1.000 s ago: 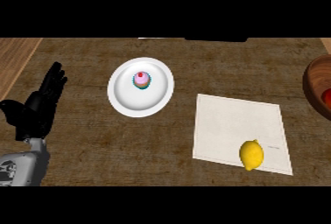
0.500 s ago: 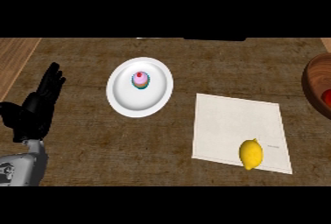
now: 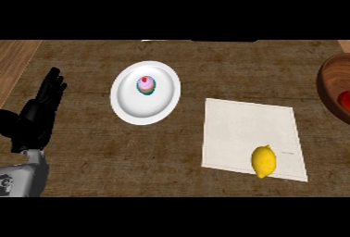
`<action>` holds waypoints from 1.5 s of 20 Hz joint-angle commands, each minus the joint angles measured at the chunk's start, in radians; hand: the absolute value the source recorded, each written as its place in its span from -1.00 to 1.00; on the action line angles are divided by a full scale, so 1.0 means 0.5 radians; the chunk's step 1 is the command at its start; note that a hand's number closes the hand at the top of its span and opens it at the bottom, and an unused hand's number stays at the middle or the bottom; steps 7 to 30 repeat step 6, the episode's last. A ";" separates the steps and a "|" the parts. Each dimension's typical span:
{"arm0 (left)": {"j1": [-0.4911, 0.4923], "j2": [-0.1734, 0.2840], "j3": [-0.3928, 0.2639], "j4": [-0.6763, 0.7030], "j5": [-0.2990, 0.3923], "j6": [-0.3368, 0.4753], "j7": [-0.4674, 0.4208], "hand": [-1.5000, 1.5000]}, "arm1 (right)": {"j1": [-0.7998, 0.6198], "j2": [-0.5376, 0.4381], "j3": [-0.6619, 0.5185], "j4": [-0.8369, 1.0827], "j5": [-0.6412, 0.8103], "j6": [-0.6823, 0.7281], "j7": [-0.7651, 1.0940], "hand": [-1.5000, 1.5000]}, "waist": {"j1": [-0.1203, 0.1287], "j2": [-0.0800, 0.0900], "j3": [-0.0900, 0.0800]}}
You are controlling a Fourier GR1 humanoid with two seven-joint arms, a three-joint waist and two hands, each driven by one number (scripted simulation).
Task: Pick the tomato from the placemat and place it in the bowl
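A wooden bowl (image 3: 331, 88) is cut off by the view's right edge, and something red (image 3: 344, 101) lies inside it, most likely the tomato. The white placemat (image 3: 246, 129) lies right of centre with only a yellow lemon (image 3: 264, 161) near its front edge. My left hand (image 3: 37, 115) rests open at the left edge, fingers pointing up, far from the placemat and bowl. My right hand does not show.
A white plate (image 3: 133, 102) left of centre holds a small pink-topped cupcake (image 3: 146, 85). The dark counter top ends in a lighter wooden strip (image 3: 15, 60) at the far left.
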 commanded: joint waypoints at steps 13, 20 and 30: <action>0.053 -0.003 0.003 -0.002 0.001 -0.011 -0.044 0.00 | 0.051 -0.081 -0.144 -0.031 -0.177 0.530 -0.064 -1.00 | -0.010 -0.012 0.007; 0.053 -0.003 0.003 -0.002 0.001 -0.011 -0.044 0.00 | 0.051 -0.081 -0.144 -0.031 -0.177 0.530 -0.064 -1.00 | -0.010 -0.012 0.007; 0.053 -0.003 0.003 -0.002 0.001 -0.011 -0.044 0.00 | 0.051 -0.081 -0.144 -0.031 -0.177 0.530 -0.064 -1.00 | -0.010 -0.012 0.007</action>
